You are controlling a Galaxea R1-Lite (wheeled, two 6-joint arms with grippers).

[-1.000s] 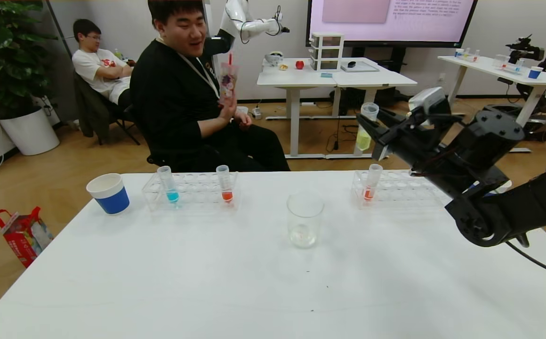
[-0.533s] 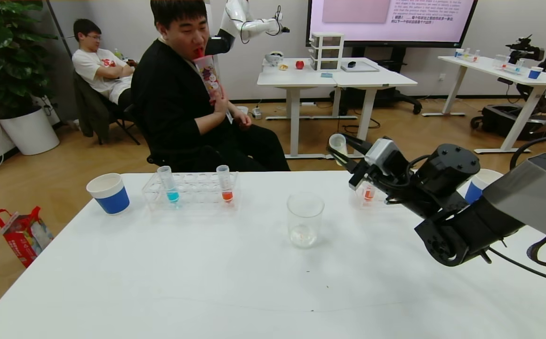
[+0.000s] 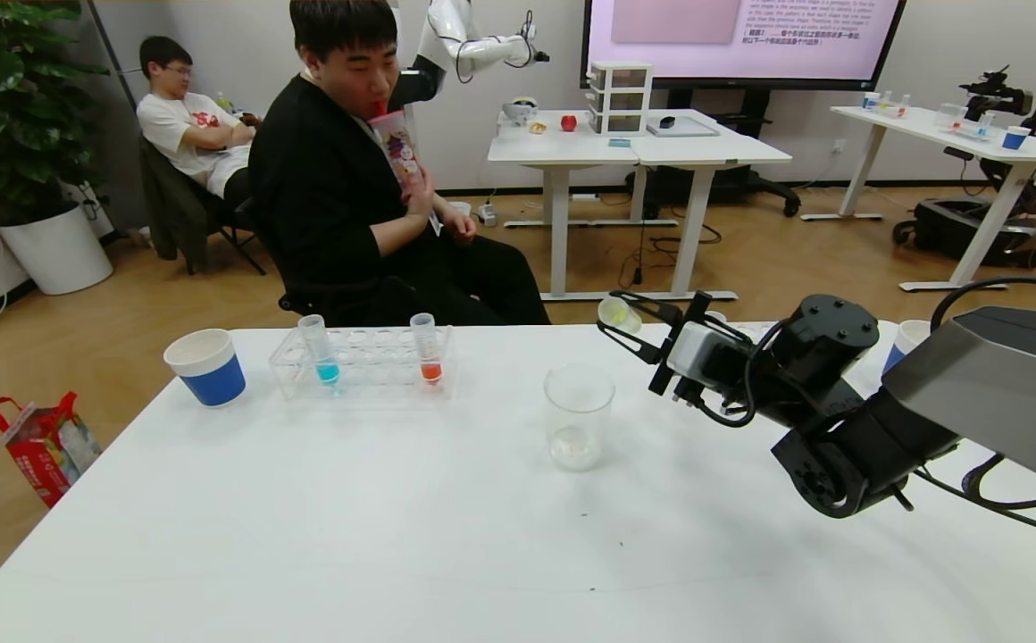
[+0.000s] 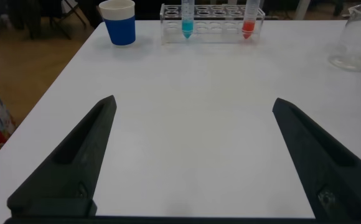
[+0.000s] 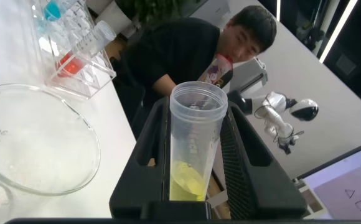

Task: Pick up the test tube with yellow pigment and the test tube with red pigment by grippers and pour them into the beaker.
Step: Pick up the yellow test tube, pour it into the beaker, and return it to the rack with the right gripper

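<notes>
My right gripper (image 3: 632, 321) is shut on the test tube with yellow pigment (image 3: 616, 313), which lies tilted with its open mouth toward the left. It hangs up and to the right of the beaker (image 3: 579, 416). The right wrist view shows the yellow liquid pooled low in the tube (image 5: 195, 143) between the black fingers (image 5: 243, 149), with the beaker's rim (image 5: 75, 112) beside it. A test tube with red pigment (image 3: 428, 350) stands upright in the left rack (image 3: 366, 362). My left gripper (image 4: 194, 102) hangs open over bare table, outside the head view.
A tube of blue liquid (image 3: 321, 350) shares the left rack. A blue paper cup (image 3: 206, 366) stands at the table's far left; another cup (image 3: 904, 342) peeks out behind my right arm. A seated man (image 3: 357, 179) drinks just beyond the table's far edge.
My right arm came down and moved left toward the beaker. The yellow tube went from upright to steeply tilted. The man raised his drink to his mouth.
</notes>
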